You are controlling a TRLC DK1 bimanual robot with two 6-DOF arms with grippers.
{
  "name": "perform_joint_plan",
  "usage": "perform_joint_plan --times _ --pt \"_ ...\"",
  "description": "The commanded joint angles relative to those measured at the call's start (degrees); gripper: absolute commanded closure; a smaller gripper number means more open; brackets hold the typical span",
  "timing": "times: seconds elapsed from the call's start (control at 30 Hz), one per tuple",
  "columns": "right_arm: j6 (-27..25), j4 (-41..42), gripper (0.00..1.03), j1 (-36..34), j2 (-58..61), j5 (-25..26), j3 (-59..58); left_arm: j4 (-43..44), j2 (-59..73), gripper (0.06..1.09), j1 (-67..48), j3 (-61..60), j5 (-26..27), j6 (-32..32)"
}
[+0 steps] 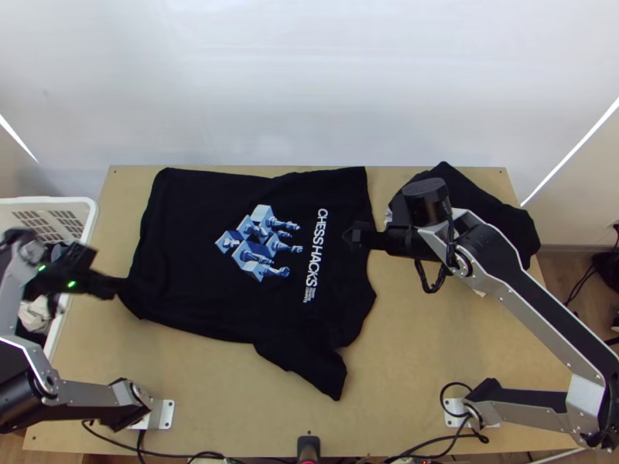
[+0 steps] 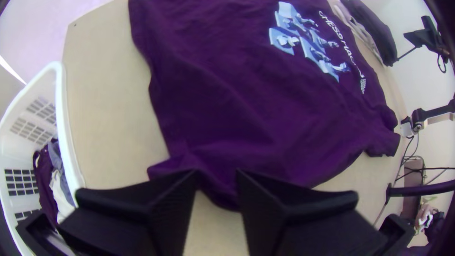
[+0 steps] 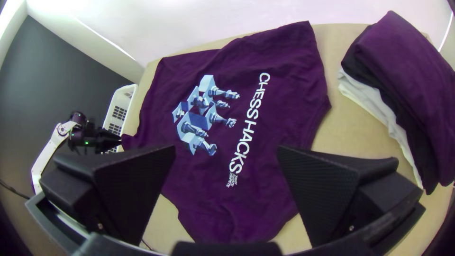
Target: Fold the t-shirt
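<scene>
Across the middle of the top view lies a t-shirt (image 1: 186,247) of matt black cloth, softly wrinkled, its blue-and-white print flat and smooth. The surface (image 1: 402,363) beneath looks like pale wood, smooth and dull. At far left, the basket (image 1: 91,220) is smooth white plastic with a slight sheen. At upper right, the pile (image 1: 483,193) is soft, matt cloth. Bare, satiny metal plates line the arm (image 1: 534,309) at right. In the right wrist view, the fingers (image 3: 332,189) at the bottom are matt black with a finely ribbed face.
</scene>
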Motion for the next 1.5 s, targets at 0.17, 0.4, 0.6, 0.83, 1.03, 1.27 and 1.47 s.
perform_joint_plan --times 0.17,0.4,0.6,0.83,1.03,1.27,1.47 --pt "-0.6 0.5 0.03 -0.2 -0.6 0.0 0.1 -1.3 3.7 0.10 -6.7 8.1 6.1 -12.5" --pt "-1.1 0.5 0.03 -0.2 -0.7 0.0 -0.1 -9.3 14.1 0.10 9.4 10.7 1.9 -2.5" --pt "-1.1 0.5 0.03 -0.2 -0.9 0.0 -0.4 -8.2 14.8 0.11 12.9 9.2 1.1 2.6" --pt "-1.1 0.4 0.03 -0.2 -1.3 0.0 -0.7 -7.8 15.0 0.11 12.7 6.0 -3.0 4.9" --pt "3.6 0.0 0.04 2.3 -5.5 -0.9 -7.2 -7.5 14.4 0.17 11.8 3.8 -3.4 5.8" --pt "21.7 3.2 0.04 8.0 -13.4 -6.2 -29.0 -5.3 12.6 0.25 8.9 0.1 -2.7 6.8" --pt "22.9 3.8 0.04 18.8 -14.3 -6.9 -36.9 -3.2 11.4 0.90 7.3 -1.3 2.1 6.4"
